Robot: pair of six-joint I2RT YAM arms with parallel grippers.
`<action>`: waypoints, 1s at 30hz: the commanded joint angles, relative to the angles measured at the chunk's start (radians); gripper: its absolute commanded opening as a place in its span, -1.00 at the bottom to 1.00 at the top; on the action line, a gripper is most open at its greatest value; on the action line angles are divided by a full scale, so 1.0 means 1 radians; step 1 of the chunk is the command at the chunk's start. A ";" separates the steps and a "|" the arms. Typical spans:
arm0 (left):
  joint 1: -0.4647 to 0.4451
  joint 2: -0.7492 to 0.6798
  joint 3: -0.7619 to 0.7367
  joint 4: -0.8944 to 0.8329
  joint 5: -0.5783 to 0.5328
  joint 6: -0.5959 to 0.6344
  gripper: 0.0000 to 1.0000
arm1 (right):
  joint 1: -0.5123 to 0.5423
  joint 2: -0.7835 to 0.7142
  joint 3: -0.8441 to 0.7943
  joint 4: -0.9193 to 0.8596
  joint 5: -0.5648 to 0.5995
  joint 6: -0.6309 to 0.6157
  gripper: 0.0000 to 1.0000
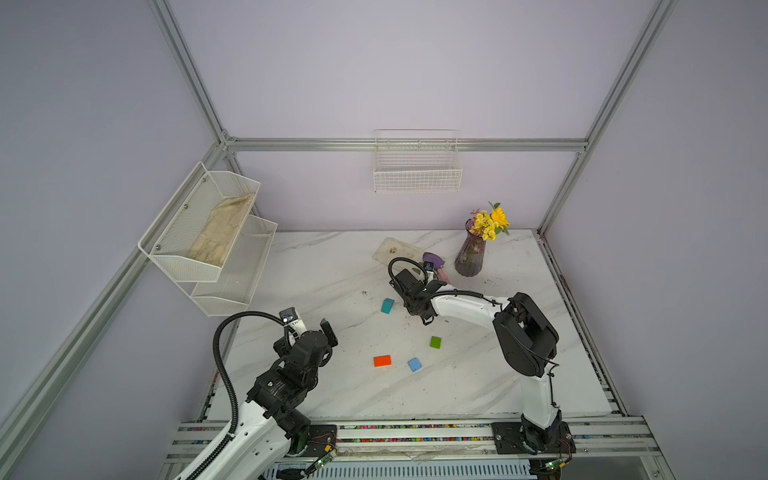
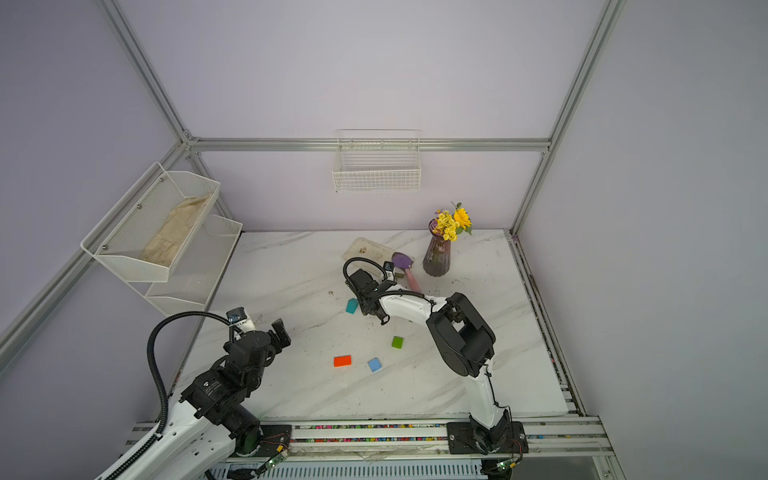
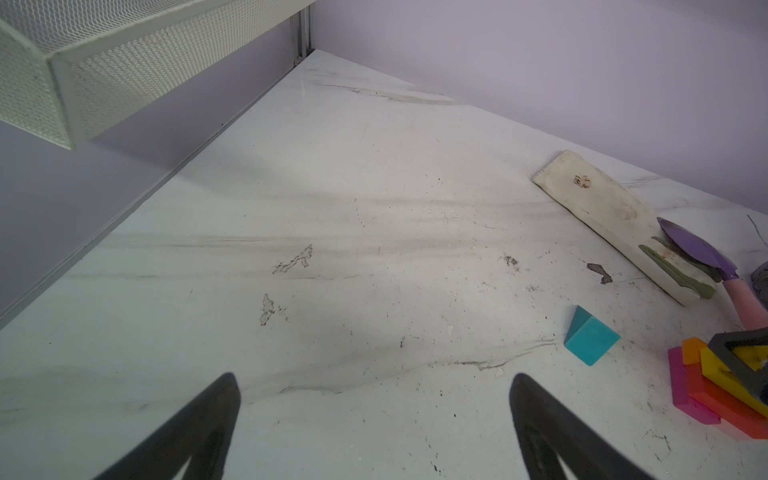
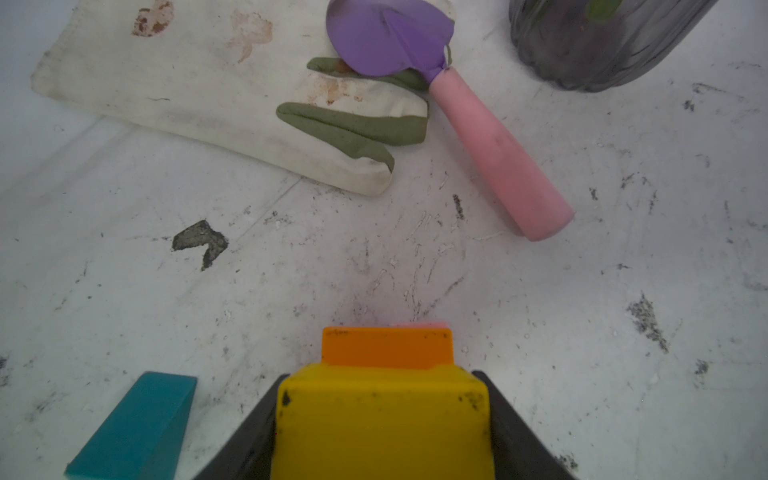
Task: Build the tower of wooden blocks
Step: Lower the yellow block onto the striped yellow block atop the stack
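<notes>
Closest to the robot's base, three loose wood blocks lie flat on the table (image 1: 478,386): the orange-red block (image 1: 382,360), blue block (image 1: 414,365) and green block (image 1: 435,342), all apart from each other. The left hand (image 1: 309,323) hovers off to the left, fingers spread wide, nothing in it.

Further in, the teal block (image 1: 387,305) lies just beside the tower (image 3: 715,399), mid-table. The right hand (image 4: 382,399) is pinching the yellow block (image 4: 384,432) by its two side faces, over the orange block (image 4: 386,347). I can't tell if it's fully seated. The pink and red layers below look staggered.

My guess is these are light, stiff and a bit slick with paint. So grip the parallel flat sides, never the teal one's slopes, and release gently.

Behind that: purple trowel (image 4: 390,37), stained cloth (image 4: 199,87), vase (image 1: 470,255).
</notes>
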 commanded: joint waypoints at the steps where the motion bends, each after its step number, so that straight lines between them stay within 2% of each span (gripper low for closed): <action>1: 0.003 -0.008 -0.032 0.038 -0.004 0.017 1.00 | -0.007 0.006 -0.011 0.005 0.002 -0.004 -0.10; 9: 0.003 -0.009 -0.032 0.041 -0.005 0.017 0.99 | -0.007 -0.012 -0.030 0.006 0.014 -0.002 0.04; 21: 0.003 -0.006 -0.032 0.041 -0.005 0.018 1.00 | -0.007 -0.032 -0.042 0.005 0.021 0.000 0.41; 30: 0.003 -0.005 -0.032 0.040 -0.003 0.017 1.00 | -0.008 -0.048 -0.048 0.006 0.023 -0.001 0.52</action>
